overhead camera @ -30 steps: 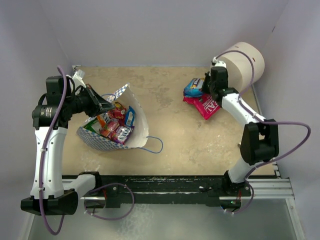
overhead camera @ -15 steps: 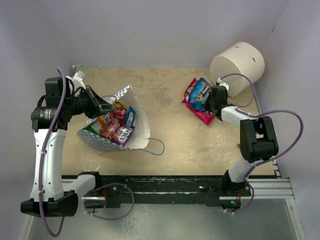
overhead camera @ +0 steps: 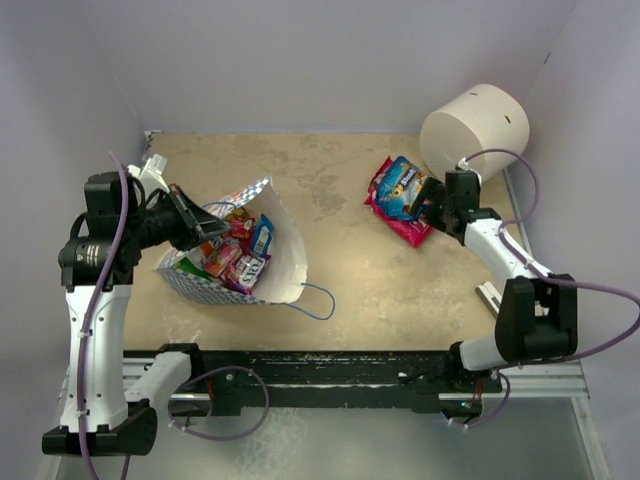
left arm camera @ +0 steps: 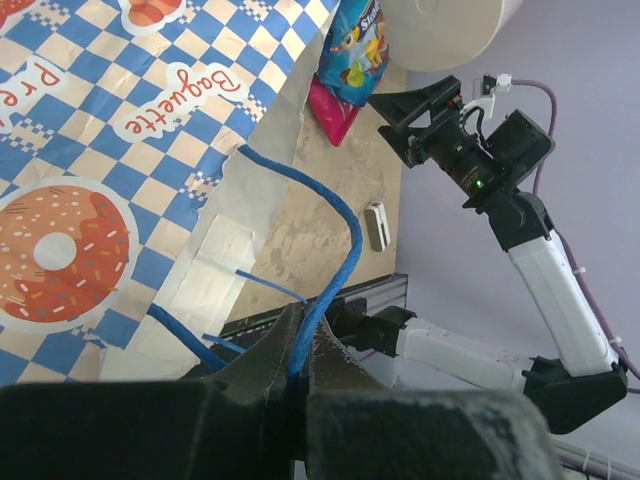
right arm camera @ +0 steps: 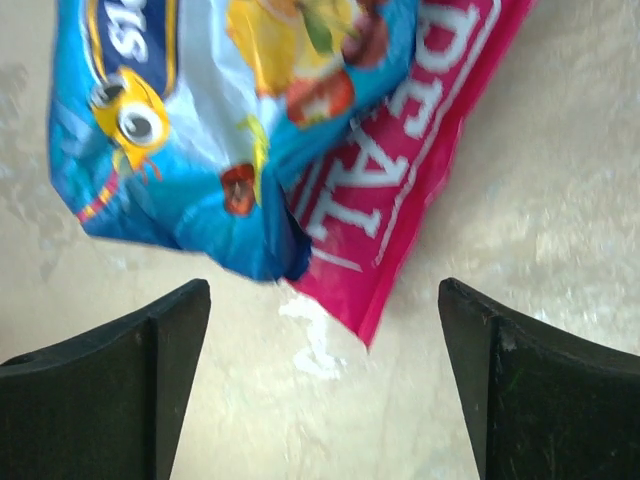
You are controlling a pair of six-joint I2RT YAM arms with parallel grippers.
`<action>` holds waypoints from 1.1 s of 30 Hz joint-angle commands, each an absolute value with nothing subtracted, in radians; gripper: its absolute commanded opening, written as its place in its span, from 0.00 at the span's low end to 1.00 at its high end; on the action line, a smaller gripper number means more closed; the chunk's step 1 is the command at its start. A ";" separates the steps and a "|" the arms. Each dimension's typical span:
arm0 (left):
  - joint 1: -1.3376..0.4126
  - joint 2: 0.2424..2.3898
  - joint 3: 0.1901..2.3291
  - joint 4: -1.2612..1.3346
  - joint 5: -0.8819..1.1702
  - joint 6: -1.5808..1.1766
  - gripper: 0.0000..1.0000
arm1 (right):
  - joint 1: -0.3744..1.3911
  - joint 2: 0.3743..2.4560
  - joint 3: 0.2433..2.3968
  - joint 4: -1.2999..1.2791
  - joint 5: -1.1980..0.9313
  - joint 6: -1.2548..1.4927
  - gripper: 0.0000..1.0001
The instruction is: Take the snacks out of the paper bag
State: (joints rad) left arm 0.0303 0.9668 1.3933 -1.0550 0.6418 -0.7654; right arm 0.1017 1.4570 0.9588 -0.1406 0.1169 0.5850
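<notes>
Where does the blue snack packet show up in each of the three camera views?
Top view: blue packet right of centre, beside the white cylinder.
Left wrist: blue packet at the top edge, near centre.
Right wrist: blue packet fills the upper left.
Shared landmark: the pink packet under it.

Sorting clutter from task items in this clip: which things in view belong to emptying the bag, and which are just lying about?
Belongs to the job:
paper bag
its cord handle, pinched in the left jaws
snacks still inside the bag
blue packet and pink packet, already out

Just lying about:
white cylinder in the far right corner
</notes>
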 commanded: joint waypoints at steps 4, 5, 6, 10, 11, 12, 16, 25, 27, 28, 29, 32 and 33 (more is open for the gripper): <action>0.028 0.912 1.316 -0.957 0.704 -0.829 0.00 | 0.090 1.229 0.909 -0.334 -0.178 0.518 0.99; 0.028 0.908 1.313 -0.949 0.706 -0.829 0.00 | 0.092 1.178 0.882 -0.313 -0.246 0.521 1.00; 0.028 0.905 1.313 -0.949 0.710 -0.827 0.00 | 0.095 1.134 0.857 -0.292 -0.298 0.529 1.00; 0.028 0.901 1.314 -0.964 0.763 -0.839 0.00 | 0.190 1.052 0.868 -0.337 -0.367 0.542 1.00; 0.028 0.893 1.311 -0.966 0.768 -0.844 0.00 | 0.240 1.054 0.885 -0.343 -0.369 0.543 1.00; 0.028 0.880 1.307 -0.964 0.765 -0.849 0.00 | 0.298 1.067 0.909 -0.345 -0.379 0.540 1.00; 0.028 0.834 1.273 -0.941 0.818 -0.906 0.00 | 0.544 1.143 1.091 -0.420 -0.332 0.544 0.99; 0.028 0.790 1.238 -1.001 0.830 -0.884 0.00 | 0.847 1.117 1.195 -0.301 -0.270 0.347 0.99; 0.028 0.794 1.242 -1.011 0.823 -0.878 0.00 | 0.848 1.116 1.126 -0.182 -0.306 0.387 0.99; 0.028 0.791 1.245 -1.017 0.813 -0.876 0.00 | 0.849 1.121 1.110 -0.133 -0.346 0.387 0.99; 0.028 0.783 1.248 -1.024 0.793 -0.872 0.00 | 0.852 1.129 1.100 -0.098 -0.388 0.373 0.99; 0.028 0.729 1.228 -1.029 0.736 -0.868 0.00 | 0.900 1.134 1.040 0.017 -0.394 0.288 1.00; 0.028 0.712 1.210 -1.027 0.736 -0.874 0.00 | 0.933 1.134 1.020 0.045 -0.380 0.249 0.99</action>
